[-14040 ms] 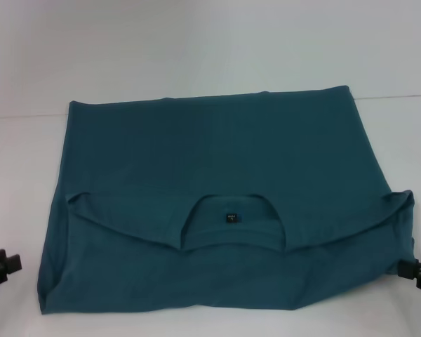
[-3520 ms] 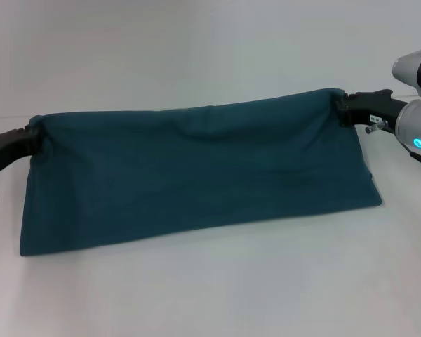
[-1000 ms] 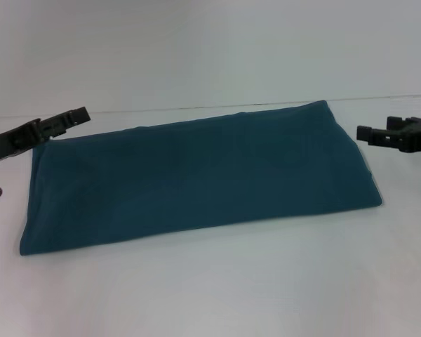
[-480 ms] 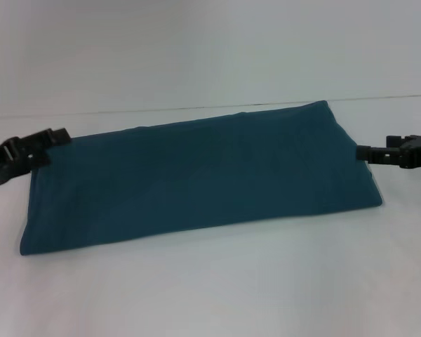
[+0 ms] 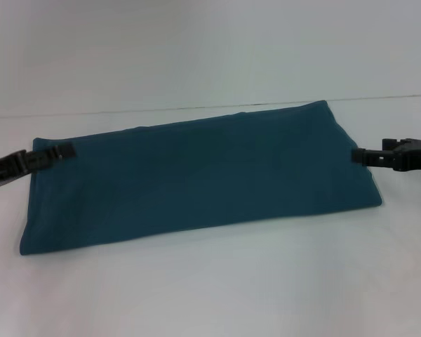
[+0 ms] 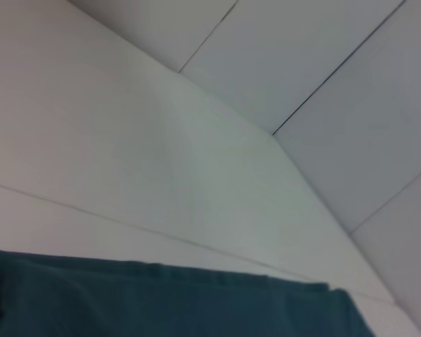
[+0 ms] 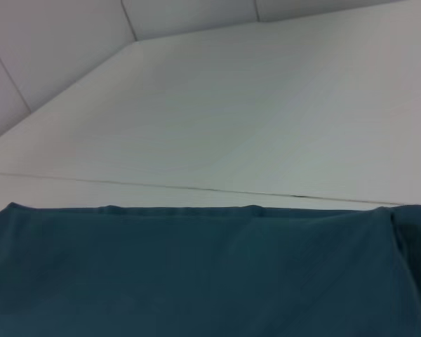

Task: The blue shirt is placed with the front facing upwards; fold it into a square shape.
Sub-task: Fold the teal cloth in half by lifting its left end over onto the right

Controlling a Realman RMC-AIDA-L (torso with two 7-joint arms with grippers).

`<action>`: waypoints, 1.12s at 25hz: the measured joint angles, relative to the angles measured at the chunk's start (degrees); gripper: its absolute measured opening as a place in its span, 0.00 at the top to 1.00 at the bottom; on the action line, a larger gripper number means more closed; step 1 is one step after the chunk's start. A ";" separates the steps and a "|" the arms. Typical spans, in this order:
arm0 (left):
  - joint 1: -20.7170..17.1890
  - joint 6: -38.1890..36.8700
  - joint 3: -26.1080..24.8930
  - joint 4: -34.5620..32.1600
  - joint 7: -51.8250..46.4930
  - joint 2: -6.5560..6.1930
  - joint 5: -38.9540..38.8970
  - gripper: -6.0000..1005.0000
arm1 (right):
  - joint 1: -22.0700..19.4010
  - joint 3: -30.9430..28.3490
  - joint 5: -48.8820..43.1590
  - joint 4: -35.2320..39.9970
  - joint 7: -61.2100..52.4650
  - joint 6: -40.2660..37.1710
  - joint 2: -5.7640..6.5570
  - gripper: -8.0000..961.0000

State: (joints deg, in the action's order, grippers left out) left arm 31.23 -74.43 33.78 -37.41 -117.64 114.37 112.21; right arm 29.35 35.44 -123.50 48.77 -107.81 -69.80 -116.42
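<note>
**Folded blue shirt on white tabletop, two hands at its ends**

Item 1. The blue shirt (image 5: pixel 196 179): lies flat on the tabletop (image 5: pixel 217 288) as a long, narrow band running left to right, its right end a little farther away than its left. Only plain teal cloth faces up; no lettering, collar or label shows on the exposed surface. The near long edge is smooth. The far long edge shows as stacked layers in both wrist views ( (image 6: pixel 161 302), (image 7: pixel 196 274)), with a doubled corner at one end in the right wrist view. Both wrist views cut the cloth off at the frame border.

Item 2. Left hand (image 5: pixel 59 150): enters from the left frame edge, low over the far-left corner of the shirt. Its tip overlaps the cloth there. Fingers are spread apart but show as one dark bar; whether any cloth sits between them cannot be made out. Arm mostly out of frame.

Item 3. Right hand (image 5: pixel 359 156): enters from the right frame edge, its tip at the shirt's right end, about midway along that short side. Touching or just beside the cloth: cannot tell. Its fingers are spread apart.

Item 4. Tabletop: white, with a thin seam line running across behind the shirt's far edge.
</note>
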 joint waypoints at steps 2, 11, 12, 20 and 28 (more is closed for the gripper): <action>-0.03 0.97 0.99 -0.01 1.06 0.17 0.31 0.18 | -0.09 0.00 -0.42 -0.30 -0.48 1.14 0.02 0.03; -0.36 4.01 3.05 -0.31 5.80 0.48 1.79 0.16 | 1.16 0.05 -8.35 -0.57 -8.45 4.31 0.76 0.03; -0.36 4.01 3.06 -0.32 6.12 0.54 1.80 0.16 | 1.36 0.11 -9.18 -0.67 -9.51 4.55 0.83 0.03; -0.70 5.19 3.11 -0.83 9.28 1.79 1.87 0.17 | 2.30 -0.31 -12.19 -2.66 -12.84 4.80 1.80 0.03; -0.55 6.96 3.07 -0.92 9.15 1.90 1.88 0.17 | 2.75 -0.61 -12.04 -5.83 -13.80 5.66 2.77 0.03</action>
State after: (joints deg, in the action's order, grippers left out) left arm 30.68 -67.47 36.84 -38.32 -108.49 116.27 114.09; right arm 32.10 34.83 -135.54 42.94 -121.61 -64.14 -113.65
